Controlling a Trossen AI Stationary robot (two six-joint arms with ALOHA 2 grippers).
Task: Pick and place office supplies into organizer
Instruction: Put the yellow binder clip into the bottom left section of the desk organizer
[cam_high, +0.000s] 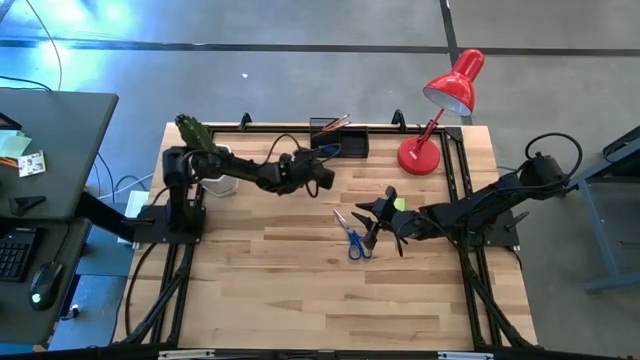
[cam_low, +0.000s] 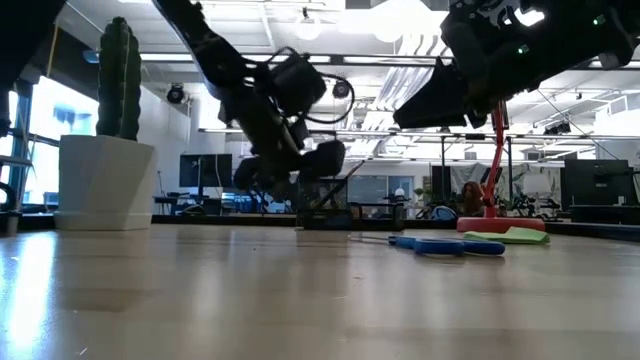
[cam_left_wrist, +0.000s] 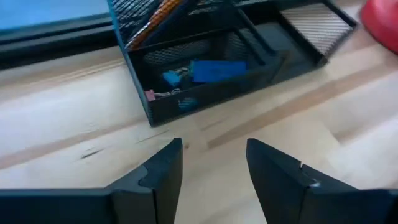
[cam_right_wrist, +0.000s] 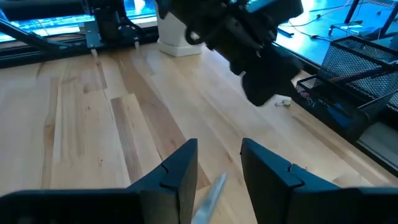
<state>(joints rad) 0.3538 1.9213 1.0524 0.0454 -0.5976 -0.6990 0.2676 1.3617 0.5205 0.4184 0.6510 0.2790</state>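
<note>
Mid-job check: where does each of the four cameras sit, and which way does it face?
High: overhead, straight down; both arms, organizer, scissors.
Low: table height, facing the room; both arms overhead, cactus.
Left wrist: past the open left gripper toward the organizer.
Right wrist: past the open right gripper toward the left arm.
Shared: high and low both show the scissors.

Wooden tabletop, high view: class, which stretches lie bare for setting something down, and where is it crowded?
Bare: the wooden tabletop's near half, below the blue-handled scissors, and the left side under the left arm. Crowded: the far edge, with black mesh organizer, red desk lamp and white cactus pot.
</note>
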